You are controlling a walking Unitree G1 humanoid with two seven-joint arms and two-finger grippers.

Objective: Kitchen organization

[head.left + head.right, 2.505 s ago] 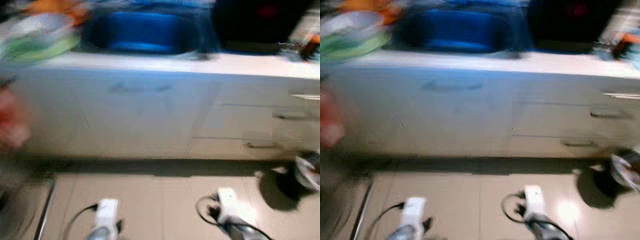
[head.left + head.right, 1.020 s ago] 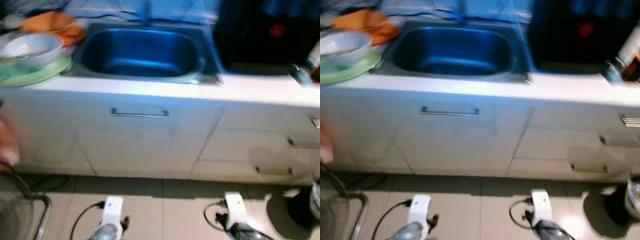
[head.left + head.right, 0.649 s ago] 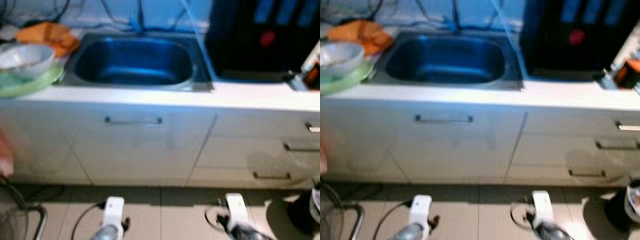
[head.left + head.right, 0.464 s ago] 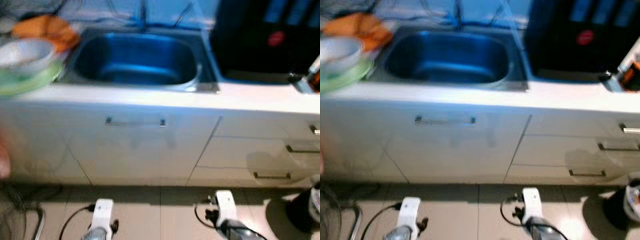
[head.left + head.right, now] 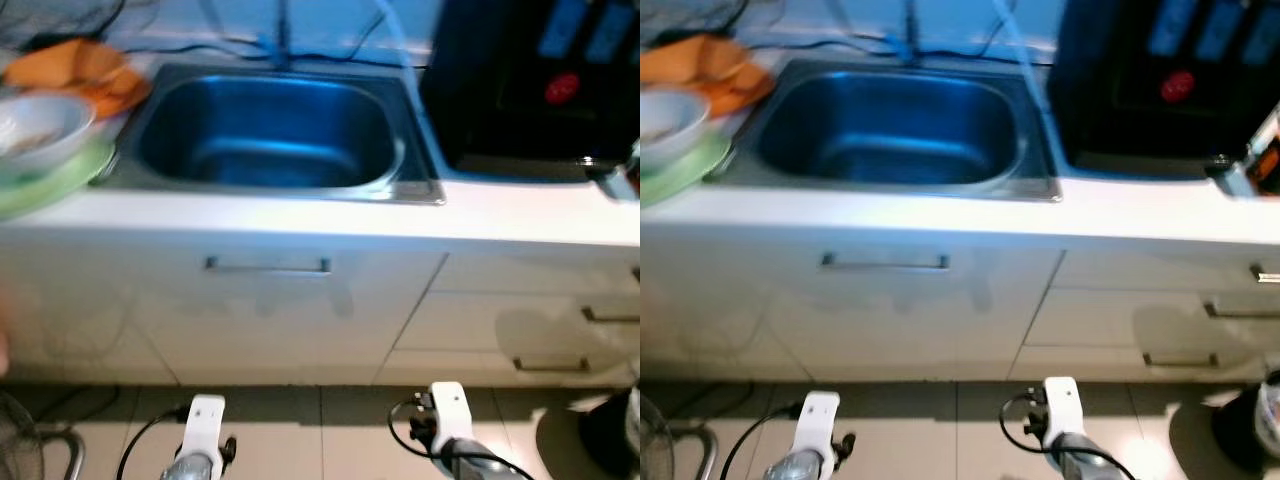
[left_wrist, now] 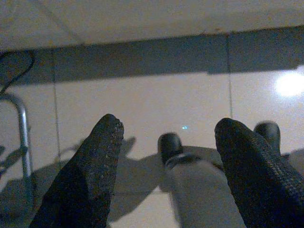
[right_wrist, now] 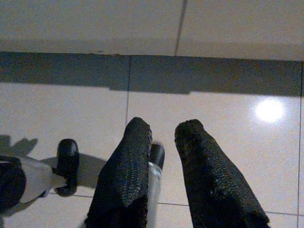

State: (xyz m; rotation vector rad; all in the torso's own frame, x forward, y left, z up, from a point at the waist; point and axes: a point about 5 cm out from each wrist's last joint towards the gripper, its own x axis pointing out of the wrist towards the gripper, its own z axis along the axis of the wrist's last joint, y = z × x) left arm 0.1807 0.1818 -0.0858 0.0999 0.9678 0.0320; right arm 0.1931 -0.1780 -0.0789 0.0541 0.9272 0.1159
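Two end effectors, both hanging idle near the floor, nothing held. Left end effector (image 6: pixel 164 152): fingers (image 6: pixel 90 175) spread wide, tile and a grey, black-tipped object behind them. Right end effector (image 7: pixel 161 156): fingers (image 7: pixel 126 171) nearly together with a narrow gap, touching nothing.

Step in hand, as I read it: the approach to the bench (image 5: pixel 300 215), with no reach begun. Head views are soft with blur.

Scene:
- Steel sink (image 5: pixel 270 130) dead ahead, set into the bench; basin looks empty.
- Task items sit to the robot's left of the sink: pale bowl (image 5: pixel 35 125) resting on a green plate (image 5: pixel 55 180), orange cloth (image 5: pixel 85 70) just behind them by the wall.
- Black appliance (image 5: pixel 530 90) with a red spot to the right of the sink.
- Something pale at the far right edge of the bench, too cropped to identify.
- Cupboard door below the sink with a bar handle (image 5: pixel 268 265); drawers to its right.
- Dark round object on the floor at far right, unclear what.

To do it well:
- Square up and stop fully before raising an arm, so the blur clears.
- Shift toward the left, since the dishes sit at the edge of view.
- Use the left arm for the bowl; it is already open wide enough.
- Lift the bowl off the plate first. Taking the plate with the bowl on it risks a slide.
- Keep clear of the cables (image 5: pixel 60 20) at the back wall.
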